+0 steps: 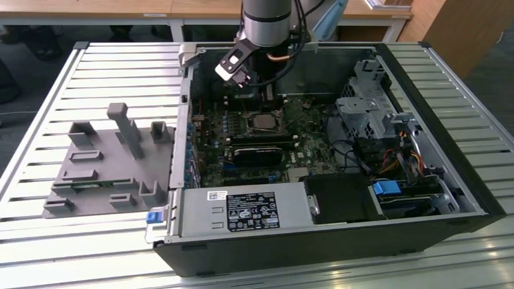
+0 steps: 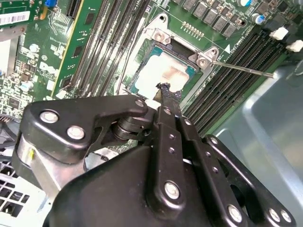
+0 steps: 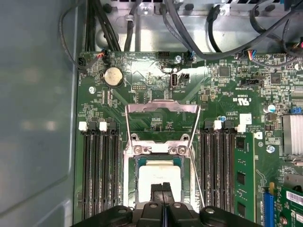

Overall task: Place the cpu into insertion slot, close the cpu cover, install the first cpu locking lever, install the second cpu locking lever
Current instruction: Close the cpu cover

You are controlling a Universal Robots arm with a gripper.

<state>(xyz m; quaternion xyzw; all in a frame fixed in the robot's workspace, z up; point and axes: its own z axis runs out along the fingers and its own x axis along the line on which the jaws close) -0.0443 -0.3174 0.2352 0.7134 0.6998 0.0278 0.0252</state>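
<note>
We find the cpu lying flat in the socket on the green board. The gripper has its fingers pressed together with nothing between them. Its tips are over the chip's metal face; we cannot tell whether they touch it. The cover stands open on its hinge.

We judge the chip light, stiff, thin and fragile, to be held by opposite edges only. The cover is thin sheet metal, best pushed at its free cross-bar.
</note>
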